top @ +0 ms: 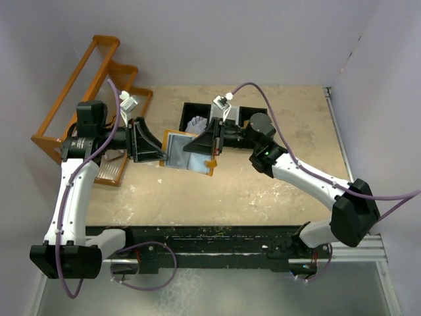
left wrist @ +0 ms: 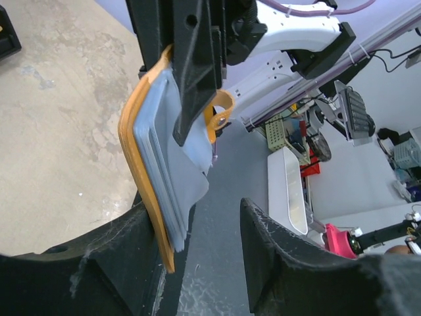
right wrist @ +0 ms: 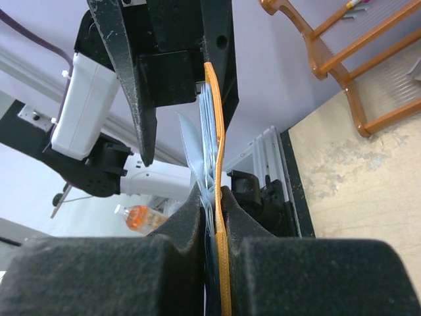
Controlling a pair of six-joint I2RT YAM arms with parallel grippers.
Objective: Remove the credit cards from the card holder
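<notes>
The tan-orange card holder [top: 186, 150] hangs unfolded above the table between both arms, its pale blue-grey panels facing up. My right gripper [top: 199, 146] is shut on its right half; in the right wrist view the pads [right wrist: 191, 227] squeeze the orange skin and blue layers [right wrist: 215, 158] together. My left gripper [top: 160, 151] stands open at the left half. In the left wrist view the orange edge [left wrist: 152, 197] leans on one finger [left wrist: 112, 257], and the other finger [left wrist: 276, 250] stands well clear. I cannot tell the credit cards apart from the blue-grey panels.
A black compartment tray [top: 247, 112] with a crumpled white scrap [top: 196, 124] sits behind the card holder. An orange wire rack [top: 85, 79] stands at the back left. The tan table [top: 263, 191] ends at walls on the left and right.
</notes>
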